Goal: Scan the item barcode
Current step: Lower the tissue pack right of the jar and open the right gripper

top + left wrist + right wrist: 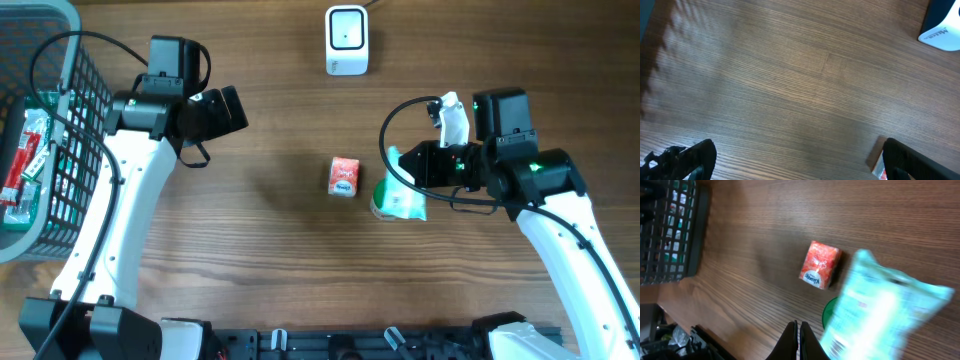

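Your right hand [799, 340] is closed, with its two fingers pressed flat together. The green packet [880, 310] is just beside those fingers, and it looks blurry in the wrist view. You cannot tell from the pictures whether the fingers pinch an edge of it.

From above, the packet sits right at the front of your right hand, a little right of the middle of the bench [270, 250]. A small red box [343, 176] lies on the bench just beside the packet, on the side nearer your left arm. The white scanner [347, 40] stands by the far edge of the bench, well apart from both.

Your left hand [799, 147] is wide open. Nothing is between its fingers, and it hangs over bare wood. A grey basket [85, 100] with a few packs in it sits at the left end of the bench.
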